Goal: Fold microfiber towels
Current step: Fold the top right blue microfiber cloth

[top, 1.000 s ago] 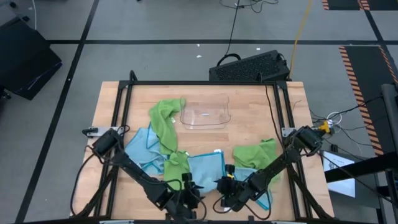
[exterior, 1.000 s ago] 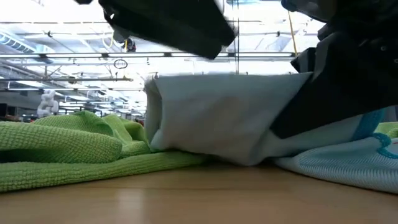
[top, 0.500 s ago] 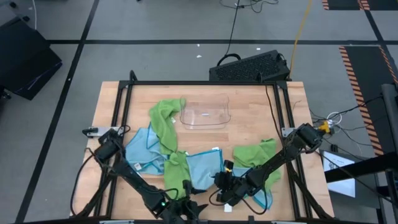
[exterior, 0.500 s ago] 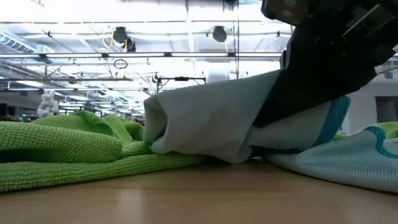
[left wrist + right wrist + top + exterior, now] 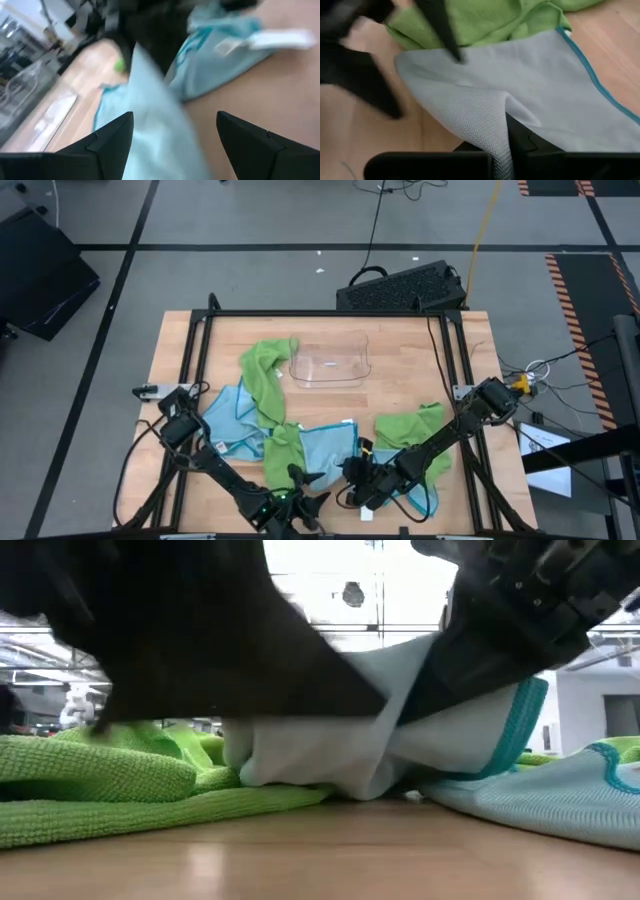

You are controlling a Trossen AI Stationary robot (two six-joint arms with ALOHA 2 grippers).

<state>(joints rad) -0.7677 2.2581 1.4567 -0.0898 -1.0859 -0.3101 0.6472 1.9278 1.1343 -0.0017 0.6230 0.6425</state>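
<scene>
A light blue microfiber towel [image 5: 330, 448] lies near the table's near edge, part of it raised in a hump [image 5: 330, 740]. My right gripper [image 5: 352, 475] is shut on it from the right. My left gripper [image 5: 305, 482] stands open and low at the towel's left; in its wrist view the blue cloth [image 5: 160, 125] runs between the two fingers [image 5: 112, 145], and I cannot tell whether they touch it. Lime green towels [image 5: 265, 375] [image 5: 410, 425] and another blue one [image 5: 230, 420] lie crumpled on the wood. The nearest green towel [image 5: 100, 780] rests against the blue hump. My right gripper pinches a raised fold of the light blue towel [image 5: 506, 131] between its two fingers, away from the teal hem [image 5: 590, 75]. The fingers slant down from the table's right. The pinched cloth stands up as a ridge, and the rest of the towel spreads on the table [image 5: 330, 775].
A clear plastic tray [image 5: 330, 362] stands at the middle far side. The black frame rails [image 5: 190, 370] run along the table's left and right sides. Bare wood [image 5: 400, 370] lies right of the tray and along the near edge [image 5: 320, 850].
My left gripper has opened, sunk toward the table and rolled, and now fills the left of the low view in front of the hump. The towel's left upper edge, level before, has dropped and slumped. The right side stays raised in my right gripper.
</scene>
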